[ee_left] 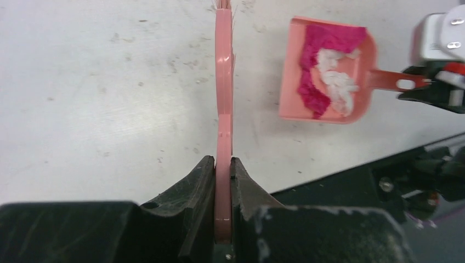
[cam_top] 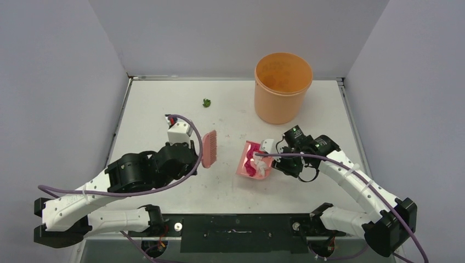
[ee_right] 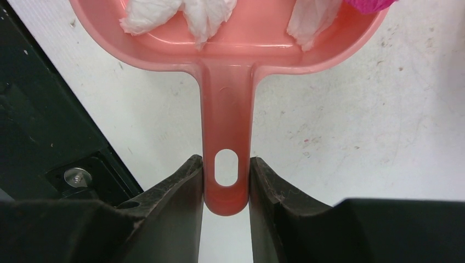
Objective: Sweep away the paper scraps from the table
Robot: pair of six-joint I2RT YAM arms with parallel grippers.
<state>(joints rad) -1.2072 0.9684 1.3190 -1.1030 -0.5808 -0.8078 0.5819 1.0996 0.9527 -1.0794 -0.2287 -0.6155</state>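
My left gripper (cam_top: 193, 154) is shut on the handle of a pink brush (cam_top: 209, 148), seen edge-on in the left wrist view (ee_left: 224, 104). My right gripper (cam_top: 276, 158) is shut on the handle of a pink dustpan (cam_top: 244, 164), also in the right wrist view (ee_right: 226, 131). The dustpan (ee_left: 290, 82) holds magenta scraps (ee_left: 321, 60) and white scraps (ee_left: 339, 82); white wads (ee_right: 164, 11) show in the pan. One green scrap (cam_top: 207, 102) lies alone on the white table (cam_top: 164, 186), far left of the bucket. The brush is left of the dustpan, apart from it.
An orange bucket (cam_top: 282, 87) stands upright at the back right of the table. The black base rail (cam_top: 236, 227) runs along the near edge. Grey walls enclose the left, back and right sides.
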